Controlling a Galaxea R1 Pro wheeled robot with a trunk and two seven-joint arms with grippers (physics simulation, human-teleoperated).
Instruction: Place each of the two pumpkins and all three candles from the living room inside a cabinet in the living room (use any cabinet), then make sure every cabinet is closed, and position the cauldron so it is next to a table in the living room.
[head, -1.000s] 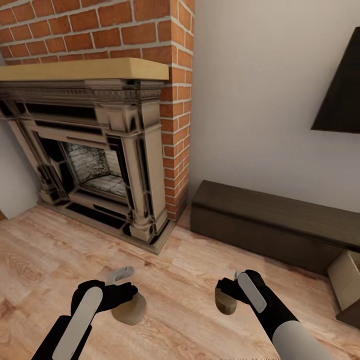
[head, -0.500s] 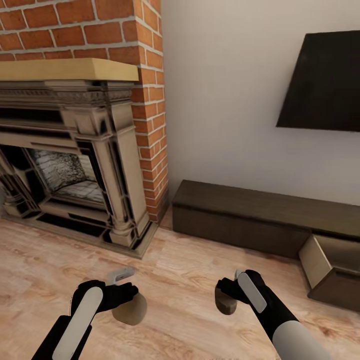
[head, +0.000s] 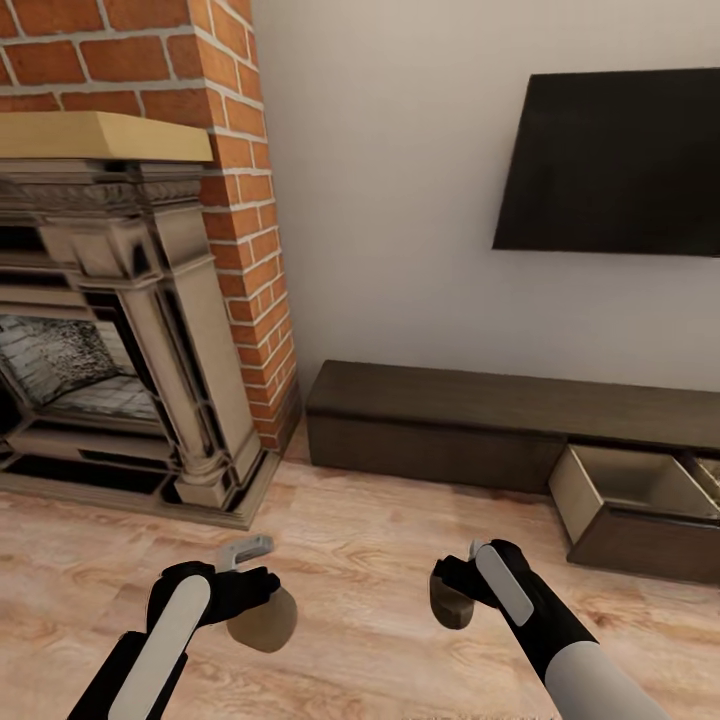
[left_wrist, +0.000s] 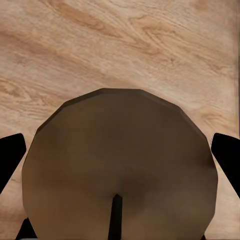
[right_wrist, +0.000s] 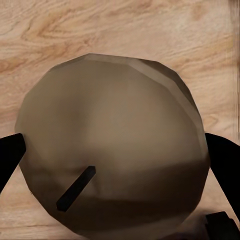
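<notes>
Candles (left_wrist: 120, 170) (right_wrist: 112, 150): squat, tan, dark wick (apparently faceted); each hand (head: 262, 590) (head: 452, 580) pinching one.

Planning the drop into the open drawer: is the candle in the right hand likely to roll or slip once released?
The candle looks short and squat with a broad flat top, so set upright it should sit still; on its rounded side it could roll. It looks rigid and keeps its shape between the right hand's fingers. Its smooth surface may slip under a light grip.

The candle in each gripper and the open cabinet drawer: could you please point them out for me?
Left candle (left_wrist: 120, 170): left wrist view, its flat top.
Right candle (right_wrist: 112, 145): right wrist view, its top face.
Open drawer (head: 625, 478): head view, its pale inner floor.
</notes>
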